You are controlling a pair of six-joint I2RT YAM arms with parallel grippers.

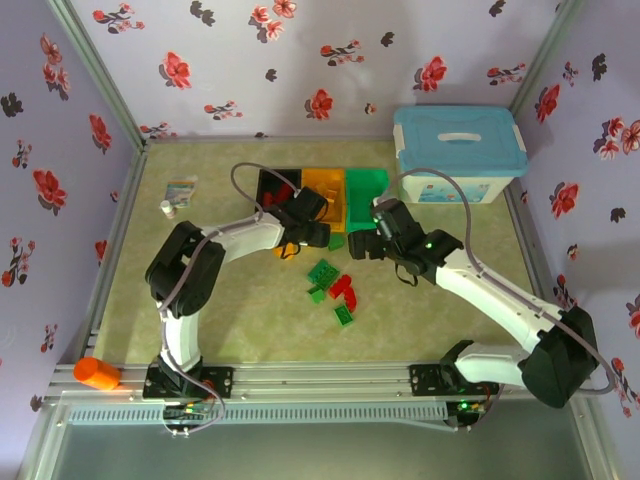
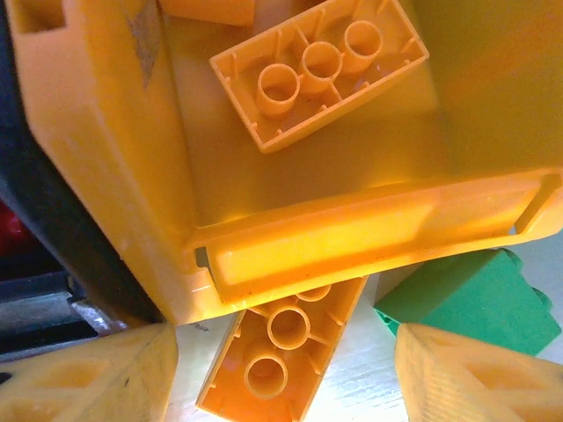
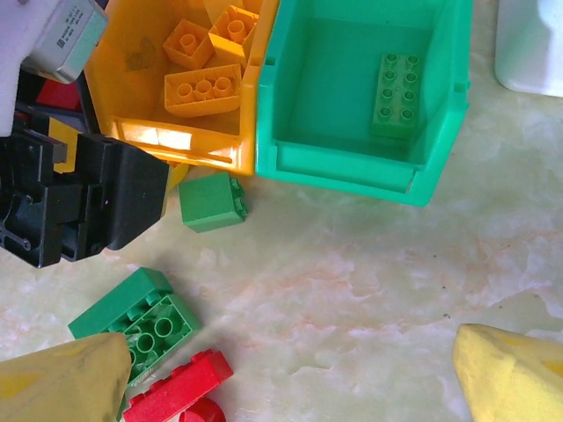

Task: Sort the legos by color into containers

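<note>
- Three joined containers stand in a row at the far middle of the tabletop (image 1: 250, 320): a black bin (image 1: 270, 182), an orange bin (image 1: 322, 183) and a green bin (image 1: 368, 182).
- Left tool (image 2: 286, 387) hangs at the front lip of the orange bin, its fingers (image 2: 97, 378) spread.
- One loose orange brick (image 2: 281, 352) lies hollow side up between those fingers, touching neither. Its far end is tucked under the bin's lip.
- Right tool (image 3: 290, 378) hovers over bare tabletop in front of the green bin, spread wide and gripping nothing.
- Orange bin holds three orange pieces; the long binned brick (image 3: 202, 90) lies hollow side up.
- Green bin holds one flat green brick (image 3: 398, 83), studs up.
- A green cube (image 3: 211, 200) sits on the tabletop just beside the orange bin's front.
- An upturned green brick (image 3: 145, 316) lies just beside a red brick (image 3: 176, 387), both near the tabletop's middle.
- A white box (image 1: 460, 160) with a blue lid stands at the far right.
- An orange cylinder (image 1: 97, 373) rests at the near left edge.
</note>
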